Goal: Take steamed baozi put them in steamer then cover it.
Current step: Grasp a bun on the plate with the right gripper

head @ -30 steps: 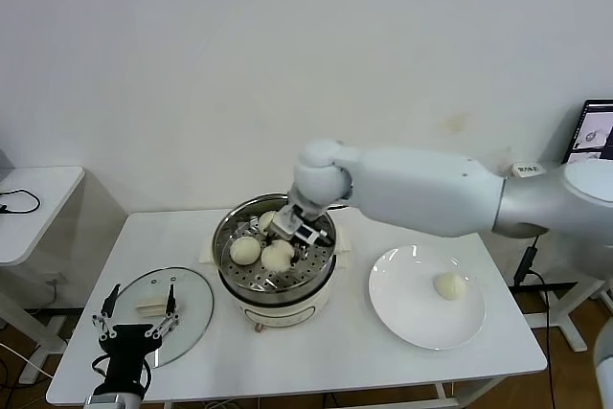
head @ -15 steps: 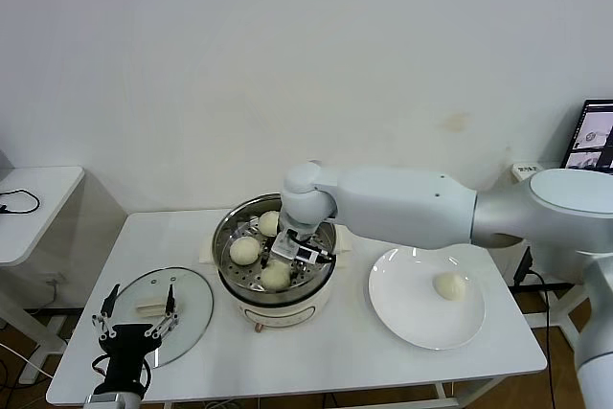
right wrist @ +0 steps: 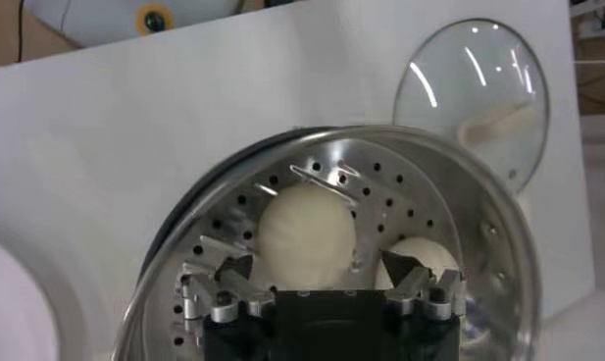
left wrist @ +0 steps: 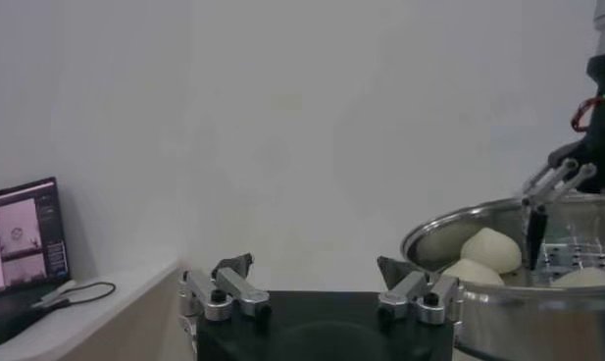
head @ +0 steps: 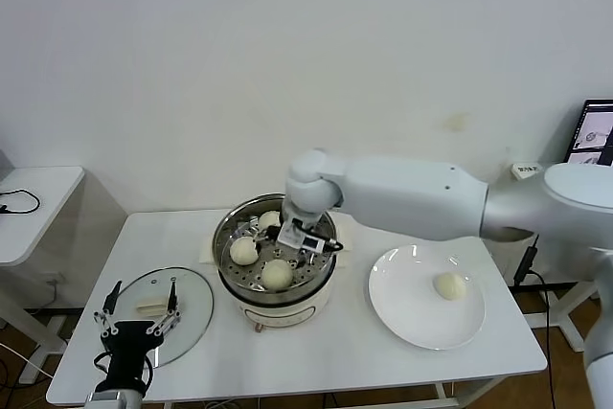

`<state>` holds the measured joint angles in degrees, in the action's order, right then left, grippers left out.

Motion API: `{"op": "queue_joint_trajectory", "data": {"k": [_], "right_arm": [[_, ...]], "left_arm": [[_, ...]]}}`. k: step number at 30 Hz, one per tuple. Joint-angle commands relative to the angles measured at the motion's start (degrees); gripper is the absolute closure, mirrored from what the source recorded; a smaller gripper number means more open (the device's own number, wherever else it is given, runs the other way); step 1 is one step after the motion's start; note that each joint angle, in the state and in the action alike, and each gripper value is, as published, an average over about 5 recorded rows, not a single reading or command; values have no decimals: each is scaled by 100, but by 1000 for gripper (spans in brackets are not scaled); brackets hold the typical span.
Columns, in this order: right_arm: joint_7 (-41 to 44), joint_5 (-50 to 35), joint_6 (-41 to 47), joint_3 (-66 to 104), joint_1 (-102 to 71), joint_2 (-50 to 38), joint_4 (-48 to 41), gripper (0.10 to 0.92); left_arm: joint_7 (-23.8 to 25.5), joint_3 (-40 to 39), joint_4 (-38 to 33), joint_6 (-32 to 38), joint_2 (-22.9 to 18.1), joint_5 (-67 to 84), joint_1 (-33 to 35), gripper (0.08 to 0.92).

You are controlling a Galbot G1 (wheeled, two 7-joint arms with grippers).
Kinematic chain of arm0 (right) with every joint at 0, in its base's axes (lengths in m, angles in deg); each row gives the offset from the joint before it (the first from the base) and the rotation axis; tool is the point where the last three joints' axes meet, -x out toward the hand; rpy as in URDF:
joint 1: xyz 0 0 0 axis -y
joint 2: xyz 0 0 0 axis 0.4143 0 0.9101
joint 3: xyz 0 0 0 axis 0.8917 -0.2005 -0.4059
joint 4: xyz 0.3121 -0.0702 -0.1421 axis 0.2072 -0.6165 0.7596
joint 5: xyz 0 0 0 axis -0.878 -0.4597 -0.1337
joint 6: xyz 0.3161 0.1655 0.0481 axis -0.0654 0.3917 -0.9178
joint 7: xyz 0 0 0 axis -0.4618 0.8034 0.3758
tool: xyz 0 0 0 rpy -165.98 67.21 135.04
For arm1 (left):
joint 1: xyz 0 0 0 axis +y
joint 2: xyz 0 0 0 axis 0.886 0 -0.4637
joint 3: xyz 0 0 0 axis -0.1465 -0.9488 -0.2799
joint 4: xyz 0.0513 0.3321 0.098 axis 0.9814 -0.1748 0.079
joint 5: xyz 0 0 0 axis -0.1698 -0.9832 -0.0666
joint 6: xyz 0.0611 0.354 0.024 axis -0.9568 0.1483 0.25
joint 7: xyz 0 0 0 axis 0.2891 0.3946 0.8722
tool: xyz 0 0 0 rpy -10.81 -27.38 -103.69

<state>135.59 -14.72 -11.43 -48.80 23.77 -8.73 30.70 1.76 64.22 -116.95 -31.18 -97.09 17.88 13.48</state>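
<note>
The right claw (head: 305, 237) hangs over the steamer (head: 276, 286) with its fingers apart and nothing in them; three buns sit on the holey tray inside, one (head: 277, 274) at the front, one (head: 244, 250) on the left, one (head: 269, 221) at the back; the last bun (head: 449, 285) waits alone on the white plate (head: 402, 318) on the right side of the table (head: 345, 356). Buns look soft and light, so I think a gentle pinch on the round sides is best, or they will squash; the glass lid (head: 158, 302) lies flat by the left claw (head: 135, 320), which is open too; it may be slippery and could break, so grab its pale bar handle (head: 149, 307).
</note>
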Motion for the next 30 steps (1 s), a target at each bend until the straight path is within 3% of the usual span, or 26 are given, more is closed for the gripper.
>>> {"op": "queue_joint_trajectory", "data": {"k": [1,5,13,22,30], "right_arm": [[256,-762,492,264,425,-829,50,202],[532,-1095,1345,388,513,-1631,198,203],[396,-573,2716,602,-93,-3312,955,203],[245,239,2968,1990,-2302,-4629,1425,203],[184,745,2807,2632,-3573,-4927,1120,203]], "left_arm": [[6,-25,11,-5,21,-4,-18,177],[10,-102,25,-7,60,-12,-61,177],[16,-298,42,-15,154,-78,-113,177],[17,-415,65,-29,223,-163,-118,177],[20,-505,93,-46,233,-255,-125,177]]}}
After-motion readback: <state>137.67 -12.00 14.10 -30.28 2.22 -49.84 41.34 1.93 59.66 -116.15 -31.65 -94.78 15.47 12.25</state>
